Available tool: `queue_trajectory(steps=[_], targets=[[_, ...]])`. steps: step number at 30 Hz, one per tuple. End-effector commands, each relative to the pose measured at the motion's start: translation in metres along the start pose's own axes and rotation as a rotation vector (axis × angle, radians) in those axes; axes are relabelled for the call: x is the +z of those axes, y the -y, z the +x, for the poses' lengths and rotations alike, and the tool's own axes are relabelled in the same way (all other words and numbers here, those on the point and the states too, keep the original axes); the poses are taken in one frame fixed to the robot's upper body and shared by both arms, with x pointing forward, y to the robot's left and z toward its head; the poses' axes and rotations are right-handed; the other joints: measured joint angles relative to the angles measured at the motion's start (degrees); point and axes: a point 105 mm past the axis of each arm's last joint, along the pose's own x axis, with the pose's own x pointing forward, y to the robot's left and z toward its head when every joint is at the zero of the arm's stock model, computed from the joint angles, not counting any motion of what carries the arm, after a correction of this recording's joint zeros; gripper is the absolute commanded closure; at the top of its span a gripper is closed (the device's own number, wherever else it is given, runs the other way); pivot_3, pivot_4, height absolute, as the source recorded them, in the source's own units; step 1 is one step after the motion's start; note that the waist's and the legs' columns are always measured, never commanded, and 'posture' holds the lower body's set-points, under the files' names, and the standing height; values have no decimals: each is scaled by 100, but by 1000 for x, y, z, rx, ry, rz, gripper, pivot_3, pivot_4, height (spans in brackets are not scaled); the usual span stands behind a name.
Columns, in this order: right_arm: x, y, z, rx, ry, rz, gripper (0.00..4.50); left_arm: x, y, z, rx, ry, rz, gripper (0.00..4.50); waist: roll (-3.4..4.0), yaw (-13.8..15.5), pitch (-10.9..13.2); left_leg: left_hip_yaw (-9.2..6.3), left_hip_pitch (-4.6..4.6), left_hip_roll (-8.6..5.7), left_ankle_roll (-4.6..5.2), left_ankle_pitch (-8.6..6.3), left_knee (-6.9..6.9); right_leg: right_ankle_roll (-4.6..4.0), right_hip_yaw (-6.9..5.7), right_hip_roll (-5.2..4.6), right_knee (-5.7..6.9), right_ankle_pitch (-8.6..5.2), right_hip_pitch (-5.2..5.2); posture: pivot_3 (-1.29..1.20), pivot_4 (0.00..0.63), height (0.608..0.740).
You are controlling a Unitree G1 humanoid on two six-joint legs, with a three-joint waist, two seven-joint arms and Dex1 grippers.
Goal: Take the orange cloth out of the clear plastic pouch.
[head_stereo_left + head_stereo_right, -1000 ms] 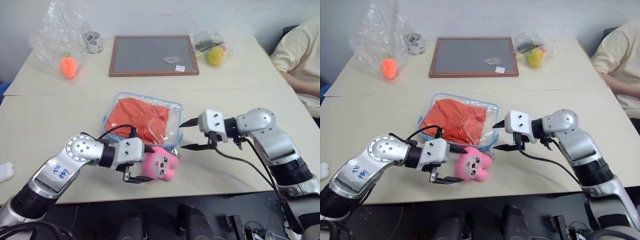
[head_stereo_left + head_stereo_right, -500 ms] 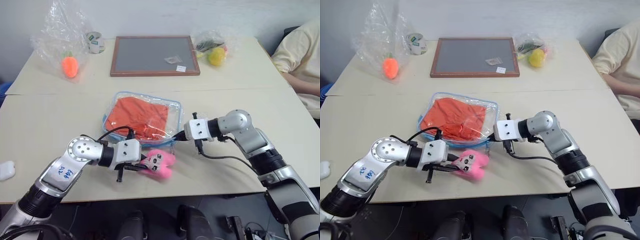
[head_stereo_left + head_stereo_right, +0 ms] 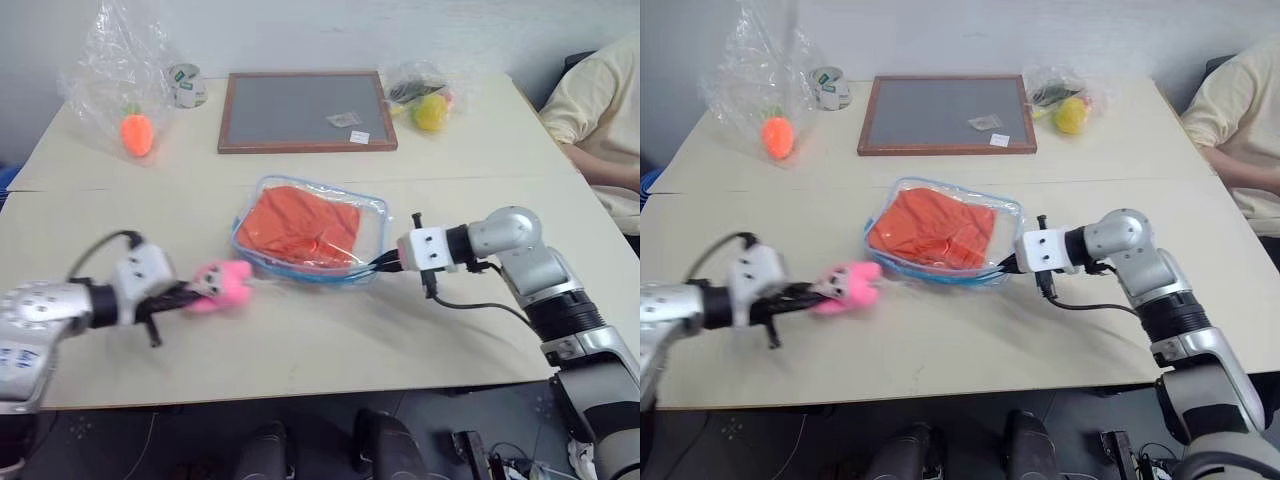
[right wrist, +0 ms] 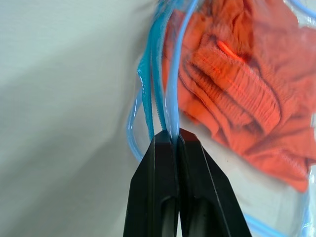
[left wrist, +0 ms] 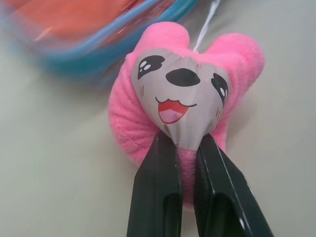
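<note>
The clear plastic pouch (image 3: 372,222) with light blue trim lies at the middle of the table, and the orange cloth (image 3: 300,222) sits bunched inside it. My right gripper (image 3: 386,263) is shut on the pouch's blue edge trim (image 4: 168,106) at its near right corner, seen up close in the right wrist view (image 4: 174,137). To the left of the pouch my left gripper (image 3: 190,291) is shut on a pink plush toy (image 3: 224,283). Its two fingers (image 5: 158,177) pinch the toy's lower part (image 5: 148,123), clear of the pouch.
A wood-framed grey board (image 3: 307,108) lies at the back. A crinkled bag with an orange carrot toy (image 3: 135,133) and a tape roll (image 3: 187,85) sit at the back left. Another bag with a yellow toy (image 3: 431,111) is at the back right. A person (image 3: 600,110) sits at the right edge.
Both grippers shut, the left on the pink plush, the right on the pouch's edge. The left arm swung left carrying the plush away. The pouch shifted to the right.
</note>
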Motion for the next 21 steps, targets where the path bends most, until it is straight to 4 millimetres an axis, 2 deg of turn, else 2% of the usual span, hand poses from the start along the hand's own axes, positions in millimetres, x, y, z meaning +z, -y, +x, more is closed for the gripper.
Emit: queue_trajectory(steps=[1,5,12,15,18,21], targets=[[-1,-3,-20,-6,13,-5,4500,-6,-25,-24,105,-17,-6,4496,0,12,0,1,0,-1,1,-1,0,0,0,-2,-1,0,0,0,150,740],[-13,-6,-35,-10,-10,19,4500,-11,-38,-38,154,-16,-42,4496,0,-6,0,5,0,-1,2,-2,0,1,1,-1,1,0,-2,0,150,740],[-24,-9,-44,-13,-34,46,4500,-6,-31,-37,108,11,-58,4496,0,-77,0,6,0,0,1,-2,0,1,1,-1,3,0,-2,0,150,740],[-25,-9,-43,-17,-16,92,4500,-2,-19,-31,51,33,-79,4496,0,-92,0,9,1,0,0,-3,-1,0,3,-1,3,0,-3,0,150,740],[-25,-14,-39,0,-9,170,3835,1,-7,-23,5,51,-102,4500,0,-90,0,9,1,1,0,-3,-2,0,4,-1,2,0,-3,0,150,740],[-19,-20,-40,1,20,230,2756,3,6,-17,-33,61,-125,3527,0,-80,0,8,1,2,0,-3,-1,1,5,-1,2,0,-3,0,150,740]])
